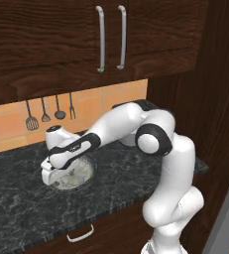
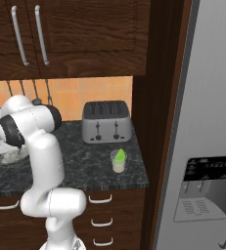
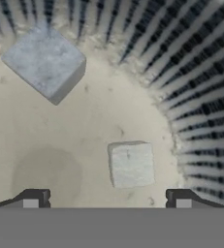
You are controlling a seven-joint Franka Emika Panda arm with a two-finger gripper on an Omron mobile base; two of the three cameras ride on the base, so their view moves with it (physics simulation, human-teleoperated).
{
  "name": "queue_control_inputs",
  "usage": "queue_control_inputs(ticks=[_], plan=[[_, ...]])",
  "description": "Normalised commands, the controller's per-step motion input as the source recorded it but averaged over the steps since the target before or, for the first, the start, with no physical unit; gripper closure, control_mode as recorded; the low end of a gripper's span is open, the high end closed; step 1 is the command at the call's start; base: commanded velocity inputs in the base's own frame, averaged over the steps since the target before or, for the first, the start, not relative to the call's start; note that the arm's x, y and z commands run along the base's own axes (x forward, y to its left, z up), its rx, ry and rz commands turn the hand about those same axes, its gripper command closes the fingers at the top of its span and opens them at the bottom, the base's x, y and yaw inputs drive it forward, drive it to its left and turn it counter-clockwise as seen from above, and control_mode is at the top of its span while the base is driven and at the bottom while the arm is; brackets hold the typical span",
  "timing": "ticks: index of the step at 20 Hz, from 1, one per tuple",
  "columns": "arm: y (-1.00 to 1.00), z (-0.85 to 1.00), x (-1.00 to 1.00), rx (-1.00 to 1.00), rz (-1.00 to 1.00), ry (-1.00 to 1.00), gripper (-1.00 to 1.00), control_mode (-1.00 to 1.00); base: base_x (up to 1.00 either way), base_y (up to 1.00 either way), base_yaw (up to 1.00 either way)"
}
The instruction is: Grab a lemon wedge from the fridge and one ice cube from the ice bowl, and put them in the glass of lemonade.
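Gripper point(image 3: 107, 198) spread wide, low inside the ice bowl point(image 1: 84, 174), straddling an ice cube point(image 3: 131, 163) to pinch it | lemon wedge point(image 2: 119, 156) already in glass of lemonade point(image 2: 118, 161), right worktop point(image 2: 85, 166) beside toaster point(image 2: 106, 122)

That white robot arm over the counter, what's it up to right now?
The arm has lowered its gripper into the ice bowl on the dark counter. Its jaws stand open and empty, straddling a small ice cube; a second cube lies farther off. Beside the toaster, the glass of lemonade already has the lemon wedge in it, so the ice is what's left.
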Motion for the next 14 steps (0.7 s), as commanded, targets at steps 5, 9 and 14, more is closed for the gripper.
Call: queue_control_inputs(ticks=[5, 9, 14], plan=[[-0.02, -0.27, 0.00, 0.00, 0.00, 0.00, -1.00, -1.00, 0.00, 0.00, 0.00], [-0.09, -0.32, -0.01, 0.00, 0.00, 0.00, -1.00, -1.00, 0.00, 0.00, 0.00], [-0.30, -0.30, -0.07, 0.01, 0.00, 0.00, -1.00, -1.00, 0.00, 0.00, 0.00]])
